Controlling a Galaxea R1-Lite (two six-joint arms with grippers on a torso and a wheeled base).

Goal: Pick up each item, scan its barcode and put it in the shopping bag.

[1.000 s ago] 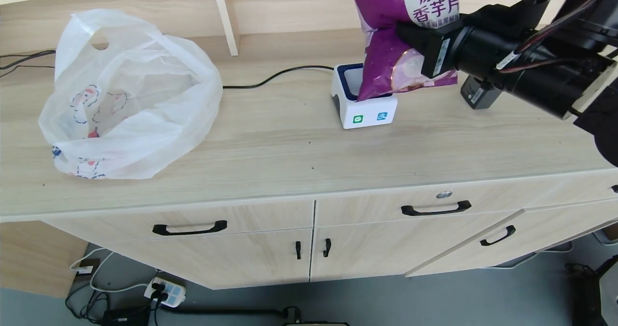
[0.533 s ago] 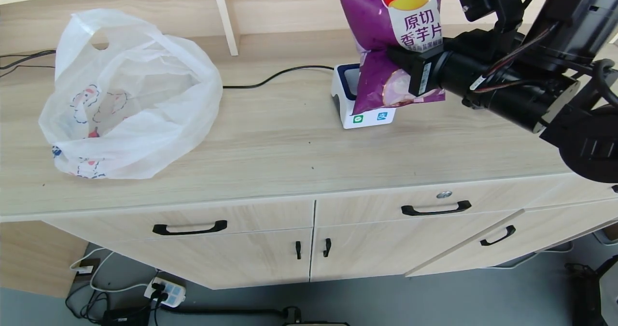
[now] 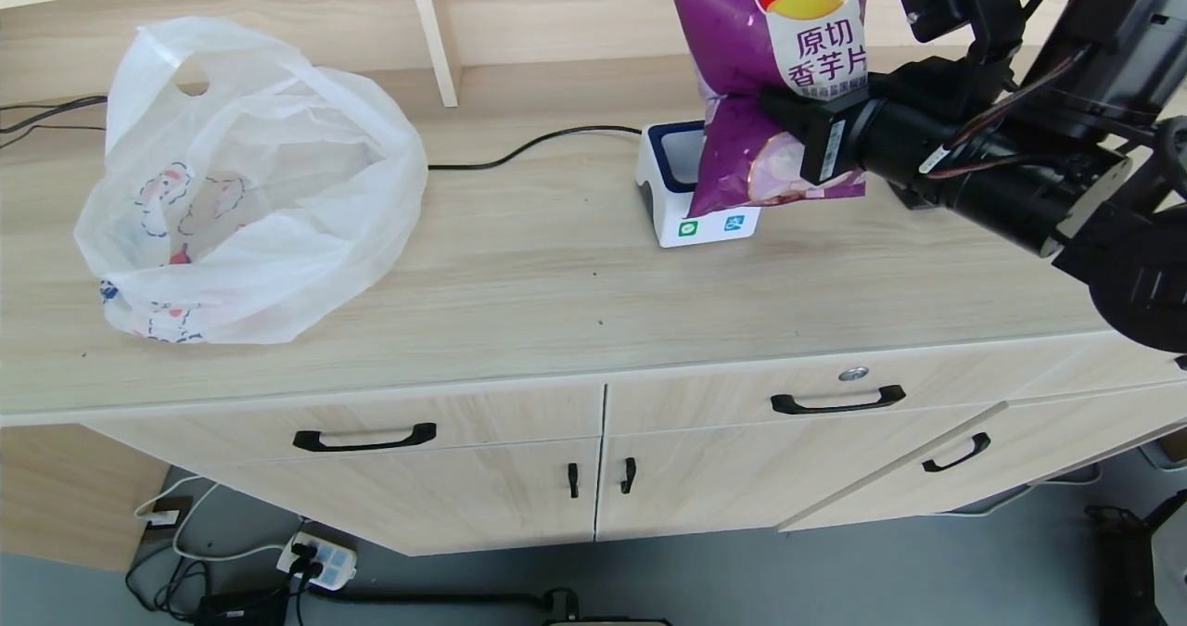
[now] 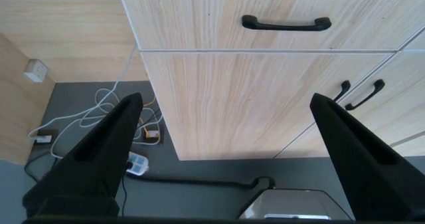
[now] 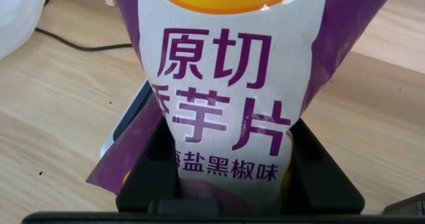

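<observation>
A: What has the right gripper (image 3: 790,118) got?

B: Its two fingers are clamped on the lower half of the purple chip bag (image 3: 770,51). The bag stands upright, at one o'clock in the head view.

A: And under it?

B: The white scanner (image 3: 688,227) sits on the counter (image 3: 556,283). The bag's bottom edge overlaps the scanner's top. I cannot tell whether they touch.

A: The shopping bag?

B: The shopping bag (image 3: 250,181) is at nine o'clock on the counter, well apart from the scanner, mouth open. A black cable (image 3: 529,144) runs from the scanner towards it.

A: The left gripper?

B: The left gripper (image 4: 226,164) has its fingers spread wide with nothing between them, low down facing the cabinet (image 4: 265,98) front.
</observation>
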